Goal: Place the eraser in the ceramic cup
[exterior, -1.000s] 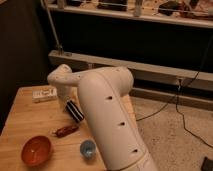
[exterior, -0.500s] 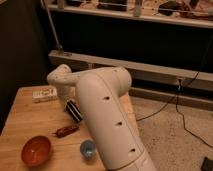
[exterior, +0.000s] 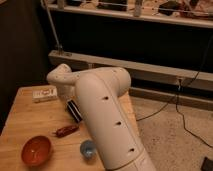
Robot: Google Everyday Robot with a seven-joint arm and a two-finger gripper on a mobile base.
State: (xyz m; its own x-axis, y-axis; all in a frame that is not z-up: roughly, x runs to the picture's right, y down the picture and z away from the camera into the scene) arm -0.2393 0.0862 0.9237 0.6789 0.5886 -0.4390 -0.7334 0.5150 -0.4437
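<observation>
behind arm (exterior: 105, 115), over wooden table (exterior: 22, 122), claw seemingly closing.

gripper behind arm (exterior: 105, 115) at eraser (exterior: 74, 111), fingers now closing, perhaps on it

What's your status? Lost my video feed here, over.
Tool closing, hidden behind white arm at flat black white-striped eraser; hold unconfirmed. Small pale blue glazed ceramic cup stands apart on wooden table. Reddish-brown lumpy object lies between them.

Wooden table (exterior: 20, 125), white box (exterior: 44, 93), eraser (exterior: 74, 110), reddish-brown lump (exterior: 66, 131), orange bowl (exterior: 36, 150), ceramic cup (exterior: 88, 148)
</observation>
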